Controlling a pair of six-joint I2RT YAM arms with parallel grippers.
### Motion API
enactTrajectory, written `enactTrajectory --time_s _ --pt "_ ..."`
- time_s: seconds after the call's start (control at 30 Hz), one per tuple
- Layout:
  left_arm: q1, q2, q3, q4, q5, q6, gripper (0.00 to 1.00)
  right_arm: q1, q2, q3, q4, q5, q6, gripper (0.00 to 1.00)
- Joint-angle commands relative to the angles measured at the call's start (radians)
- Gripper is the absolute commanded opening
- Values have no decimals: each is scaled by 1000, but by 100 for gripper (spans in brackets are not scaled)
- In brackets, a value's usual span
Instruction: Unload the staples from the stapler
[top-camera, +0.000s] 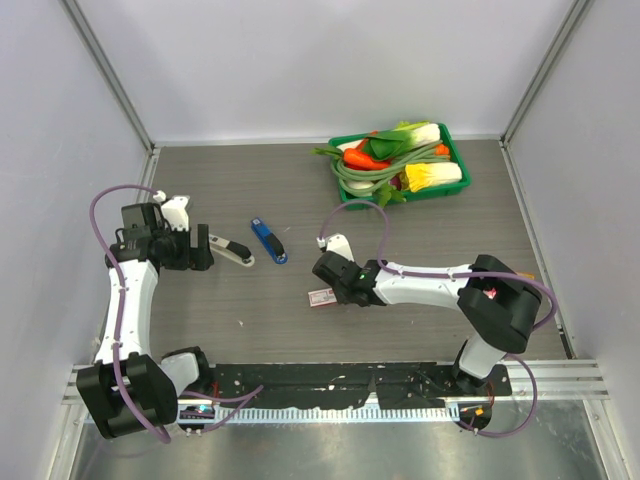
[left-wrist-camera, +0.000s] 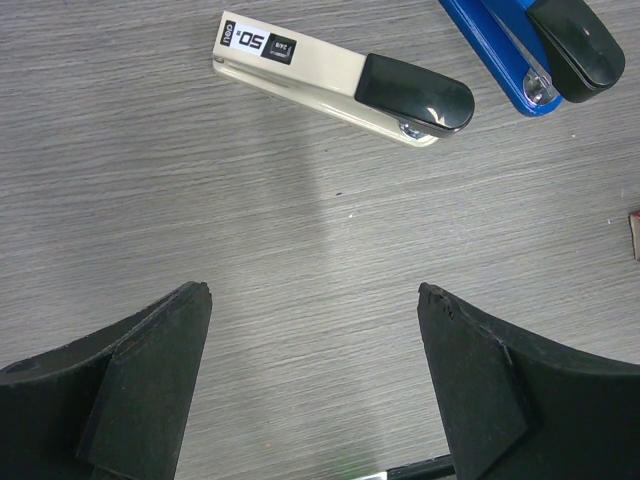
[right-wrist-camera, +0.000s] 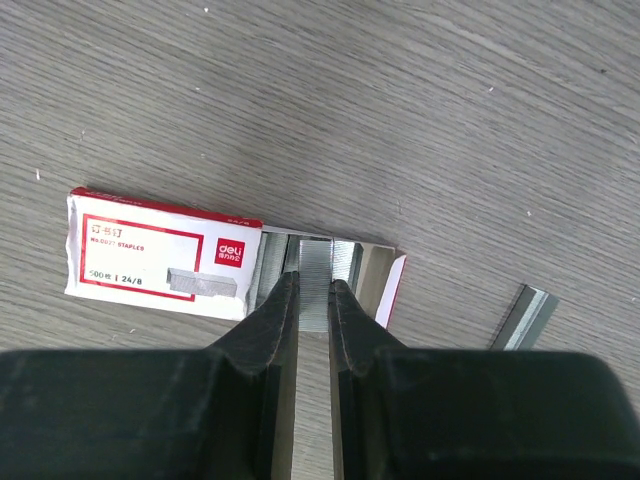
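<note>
Found the left claw (left-wrist-camera: 312, 300) at the far left, spread wide with nothing between its fingers, above the grey wood-grain bench (left-wrist-camera: 300, 200). Noted a cream stapler (left-wrist-camera: 340, 80) with a black cap lying flat just beyond it, apart from both fingers. Saw a blue stapler (left-wrist-camera: 540, 45) just right of that one, near it but not touching, also flat on the bench. Spotted, further right, a small white-and-red staple box (right-wrist-camera: 160, 262) with an open tray showing at its right end. Caught the right claw (right-wrist-camera: 312, 285) low over that tray, pinched nearly closed on the staples (right-wrist-camera: 312, 262), a thin silvery strip running between the two black fingers and reaching over the tray. Could not tell whether the strip rested in the tray or hung just above it. Picked out a loose strip (right-wrist-camera: 525, 315) of the same silvery metal on the bench right of the box, apart from it. Saw, at the back, right of centre, a green basket (top-camera: 457, 152) of toy vegetables, well apart from both arms.
</note>
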Motion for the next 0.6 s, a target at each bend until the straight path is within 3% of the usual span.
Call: enactTrajectory --time_s 0.0,0.57 --pt "6 -22 -2 24 10 13 88 -2 10 1 39 19 11 1" --pt "6 -25 -10 19 15 17 88 -2 4 -9 51 12 9 2"
